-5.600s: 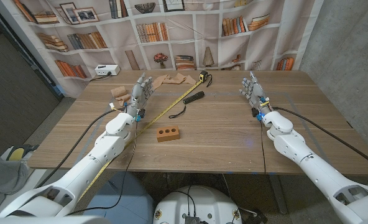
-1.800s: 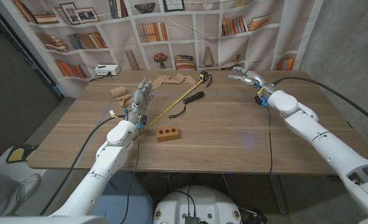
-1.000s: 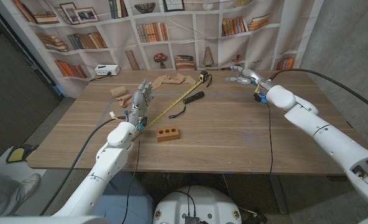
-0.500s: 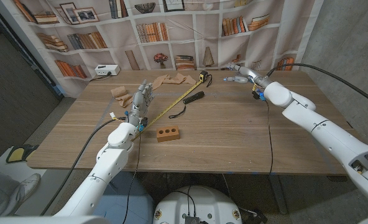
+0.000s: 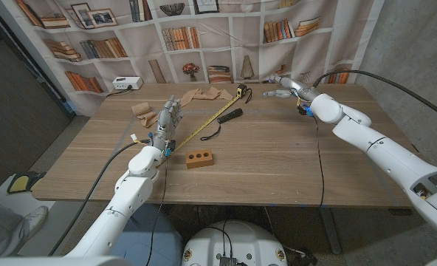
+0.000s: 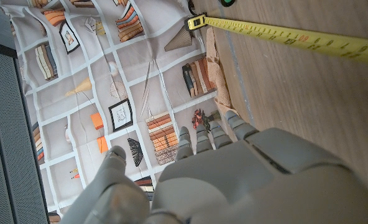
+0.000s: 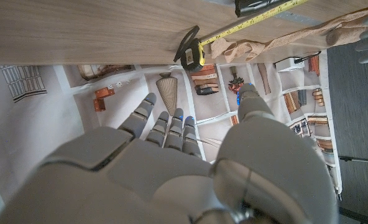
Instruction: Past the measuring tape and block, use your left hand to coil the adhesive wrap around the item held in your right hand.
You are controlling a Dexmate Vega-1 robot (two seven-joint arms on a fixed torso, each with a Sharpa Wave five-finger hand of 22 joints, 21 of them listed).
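The tan adhesive wrap (image 5: 204, 94) lies crumpled at the table's far edge, with a tan roll (image 5: 139, 109) to its left. The yellow measuring tape (image 5: 240, 90) runs diagonally toward the near left. The brick block (image 5: 199, 158) sits near the middle. My left hand (image 5: 167, 117) stands with fingers apart beside the tape band, holding nothing. My right hand (image 5: 283, 83) hovers at the far edge, right of the tape case, fingers spread and empty. The right wrist view shows my right hand (image 7: 171, 168), the tape case (image 7: 193, 55) and the wrap (image 7: 277, 40).
A black handle with a strap (image 5: 231, 116) lies between the tape case and the block. A white box (image 5: 126, 83) stands on the table's far left corner. A bookshelf-print curtain (image 5: 218, 37) hangs behind the table. In the left wrist view the tape band (image 6: 283, 37) passes my left hand (image 6: 221, 180).
My right arm has swung from the table's right side to the far edge and then leftward toward the tape case. My left hand has shifted only slightly.
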